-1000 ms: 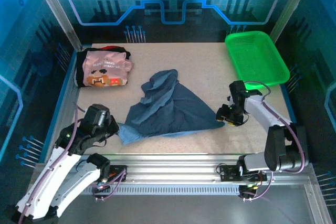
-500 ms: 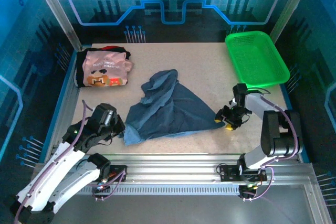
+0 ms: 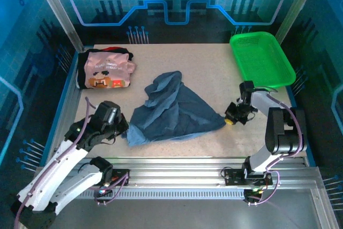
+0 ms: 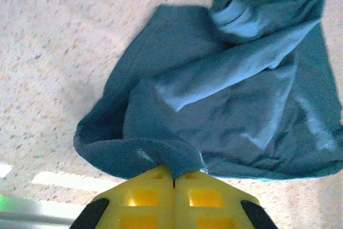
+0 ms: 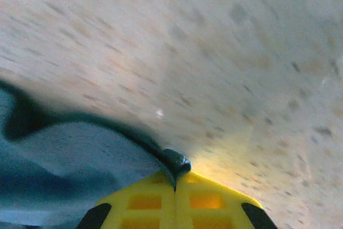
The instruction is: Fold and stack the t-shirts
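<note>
Left gripper (image 4: 174, 178): yellow pads pressed together at the bottom centre of the left wrist view, clamped on a rolled edge of the slate-blue t-shirt (image 4: 230, 105). Right gripper (image 5: 176, 181): pads also closed, at the bottom centre of the right wrist view, with only a small dark nub of the same shirt's corner pinched at the seam between them. In the top view the shirt lies crumpled in the middle of the table (image 3: 187, 57), bunched toward its upper end, and its lower edge runs between the two grippers. The pink printed t-shirt (image 3: 107, 71) sits folded in the upper left on top of a black t-shirt (image 3: 80, 73). The green basket (image 3: 236, 41) is in the upper right, well apart from the cloth. Judgement: the step in hand is spreading the blue shirt flat before folding. Risks: the right bite looks shallow, so tension could pull that corner free. The left grip may hold more than one layer, so the bunching would not open. Dragging toward the upper left could disturb the stack.
</note>
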Motion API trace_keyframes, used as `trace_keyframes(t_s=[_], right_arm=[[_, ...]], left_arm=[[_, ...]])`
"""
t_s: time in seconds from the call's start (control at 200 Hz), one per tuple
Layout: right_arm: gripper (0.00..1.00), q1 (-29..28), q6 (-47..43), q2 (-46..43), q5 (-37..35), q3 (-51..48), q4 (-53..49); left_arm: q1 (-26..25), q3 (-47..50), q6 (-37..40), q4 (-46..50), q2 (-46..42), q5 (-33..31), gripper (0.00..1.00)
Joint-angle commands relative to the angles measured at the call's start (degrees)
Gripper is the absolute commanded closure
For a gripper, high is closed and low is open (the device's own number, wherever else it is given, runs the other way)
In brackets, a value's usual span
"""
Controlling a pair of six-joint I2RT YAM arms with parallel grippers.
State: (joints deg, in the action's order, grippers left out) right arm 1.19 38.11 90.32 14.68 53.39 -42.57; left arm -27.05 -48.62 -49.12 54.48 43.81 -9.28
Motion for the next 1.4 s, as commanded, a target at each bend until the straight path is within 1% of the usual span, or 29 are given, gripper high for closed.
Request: trace_keyframes(t_s=[0.0,0.055,0.125,0.18,0.235,0.29,0.42,0.56,0.645,0.71,0.795,0.94,1.086,1.156,1.266,1.331,1.396], right_arm=[[1.00,1.8,1.5,-8.4,4.3,9.5,-0.7],[1.00,3.7,0.8,-11.8,6.0,14.9,-3.6],[1.00,7.6,-0.4,-15.1,9.1,22.7,-7.5],[1.00,10.3,-1.6,-16.1,11.5,29.4,-11.1],[1.00,10.9,-2.2,-16.4,12.1,35.6,-13.7],[1.00,11.4,-0.4,-16.9,14.6,39.6,-12.6],[1.00,14.7,7.6,-17.8,20.6,46.5,-8.8],[1.00,17.3,11.8,-18.1,22.2,57.5,-9.1],[1.00,19.4,15.1,-18.7,24.3,62.5,-8.7],[1.00,20.5,17.2,-19.4,25.2,65.6,-8.4],[1.00,20.6,18.1,-20.0,25.0,68.9,-10.0],[1.00,20.7,19.3,-21.6,25.2,71.0,-10.3],[1.00,20.7,19.3,-22.5,25.1,69.7,-9.9],[1.00,20.7,18.9,-22.0,25.0,68.3,-9.1],[1.00,20.1,18.0,-19.7,24.7,64.9,-5.7],[1.00,19.7,17.5,-16.8,24.8,63.5,-2.9],[1.00,19.1,16.9,-12.1,24.4,64.5,-2.2]], left_arm=[[1.2,-10.4,6.2,-4.3,5.0,-1.1,1.00],[2.9,-17.0,9.0,-4.2,8.4,-0.4,1.00],[5.4,-26.7,12.8,-3.7,12.3,0.1,1.00],[7.6,-34.7,15.7,-2.8,15.3,0.4,1.00],[9.4,-43.7,18.5,-2.2,18.5,0.9,1.00],[10.2,-52.5,21.2,-1.3,22.0,1.0,1.00],[10.3,-70.7,26.9,0.2,29.3,2.0,1.00],[10.4,-82.4,31.1,-0.2,33.0,2.2,1.00],[10.5,-85.8,32.7,-0.7,33.1,3.0,1.00],[10.6,-85.9,33.5,-2.4,32.2,4.2,1.00],[10.6,-85.7,34.0,-3.9,31.1,4.5,1.00],[10.6,-85.7,35.5,-5.1,30.6,5.6,1.00],[10.7,-85.8,36.3,-7.3,31.6,6.2,1.00],[11.1,-86.8,36.3,-7.6,33.7,6.8,1.00],[13.5,-88.9,34.7,-8.7,39.3,11.3,1.00],[15.5,-89.9,32.4,-10.8,43.4,14.6,1.00],[18.2,-91.7,28.8,-13.3,48.3,18.4,1.00]])
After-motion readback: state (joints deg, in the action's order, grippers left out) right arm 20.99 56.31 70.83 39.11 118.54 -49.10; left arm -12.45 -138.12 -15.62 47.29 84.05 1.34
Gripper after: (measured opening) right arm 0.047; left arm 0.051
